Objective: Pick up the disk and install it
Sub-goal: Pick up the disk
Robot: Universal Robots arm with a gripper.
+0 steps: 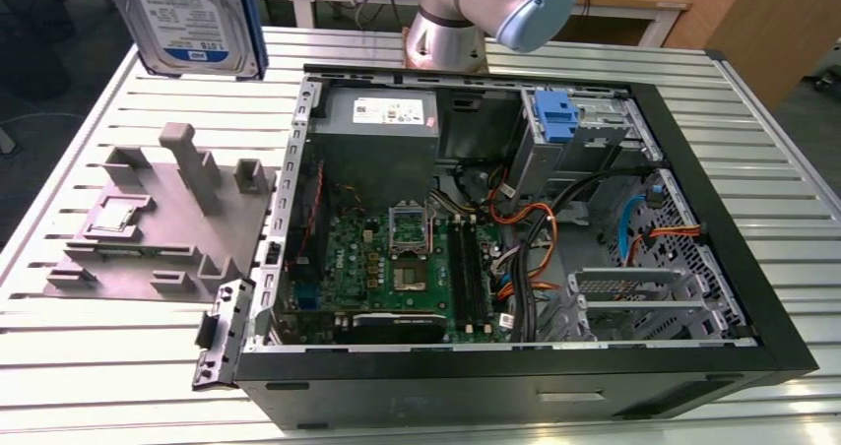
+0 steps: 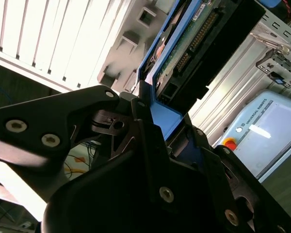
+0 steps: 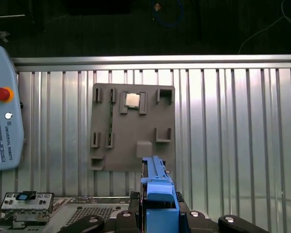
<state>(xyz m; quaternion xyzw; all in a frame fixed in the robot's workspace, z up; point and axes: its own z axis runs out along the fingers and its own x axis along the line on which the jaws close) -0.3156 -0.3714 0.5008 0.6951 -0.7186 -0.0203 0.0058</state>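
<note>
Disk [image 1: 184, 22] is held high, well clear of the slatted table [image 1: 79, 366], and it is clamped between the jaws of the gripper [image 2: 155, 121], which are closed narrow on its blue carrier frame. In the second wrist view only one end of the frame is seen to be pinched, and most of the drive is left projecting out beyond the jaws. In the first wrist view the frame is seen edge-on between the jaws, and the grey fixture tray [image 3: 133, 126] is laid out on the table far beyond them. The open computer case [image 1: 736, 268] is set off to one side of the jaws, well apart, with its drive cage [image 1: 578, 120] at the far wall. Trouble is judged likely from the grip itself: with so little plastic held, the disk could be swung or slipped by its own overhang. The frame could be flexed too, so the drive might be presented crooked. Orange cables [image 1: 526, 228] are draped near the cage, and a corner could be snagged on them.
</note>
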